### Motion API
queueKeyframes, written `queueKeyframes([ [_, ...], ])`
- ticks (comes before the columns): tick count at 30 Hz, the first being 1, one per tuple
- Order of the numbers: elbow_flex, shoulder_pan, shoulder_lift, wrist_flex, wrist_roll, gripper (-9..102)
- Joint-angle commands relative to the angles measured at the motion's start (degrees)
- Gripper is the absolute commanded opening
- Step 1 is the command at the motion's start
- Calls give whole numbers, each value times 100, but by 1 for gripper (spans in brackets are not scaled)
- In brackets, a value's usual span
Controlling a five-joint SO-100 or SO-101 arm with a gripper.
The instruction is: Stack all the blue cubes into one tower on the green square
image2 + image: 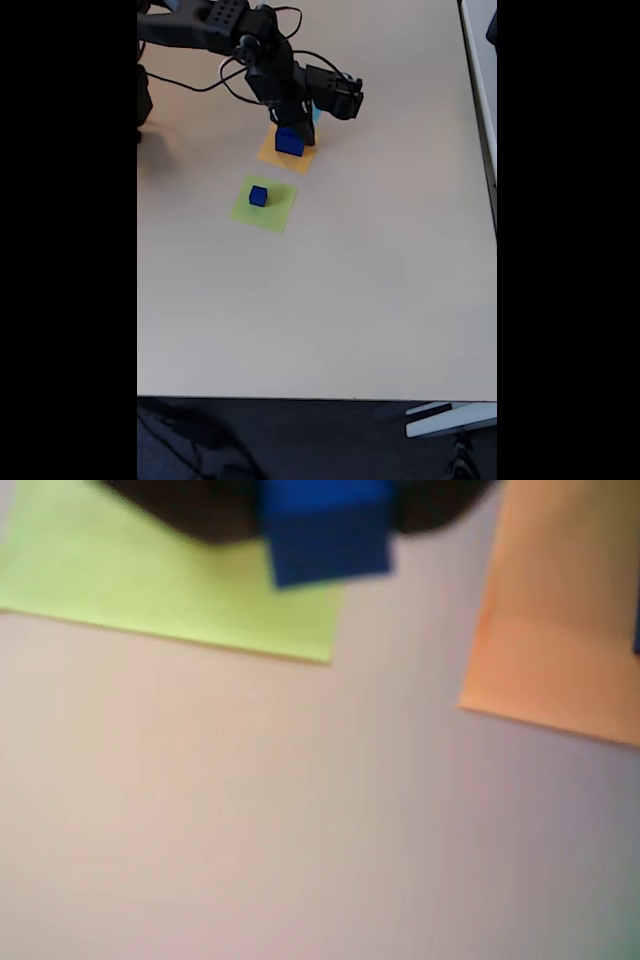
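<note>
In the fixed view a small blue cube sits on the green square, left of its middle. My gripper hangs over the orange-yellow square, shut on another small blue cube. In the blurred wrist view that cube sits at the top between the dark fingers of my gripper, above the right edge of the green square. No tower stands on the green square; the small cube is alone there.
The orange-yellow square lies to the right in the wrist view. A corner of light blue paper peeks out behind the arm. Cables trail at the table's top left. Bare tabletop spreads to the right and front.
</note>
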Motion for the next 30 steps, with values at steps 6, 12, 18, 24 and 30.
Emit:
queueKeyframes([
  [6, 299, 316, 519, 466, -316, 0],
  [12, 686, 510, 545, 562, -571, 0],
  [18, 765, 756, 422, 562, -896, 0],
  [24, 791, 844, 308, 562, -984, 0],
  [30, 923, 879, 246, 510, -817, 0],
])
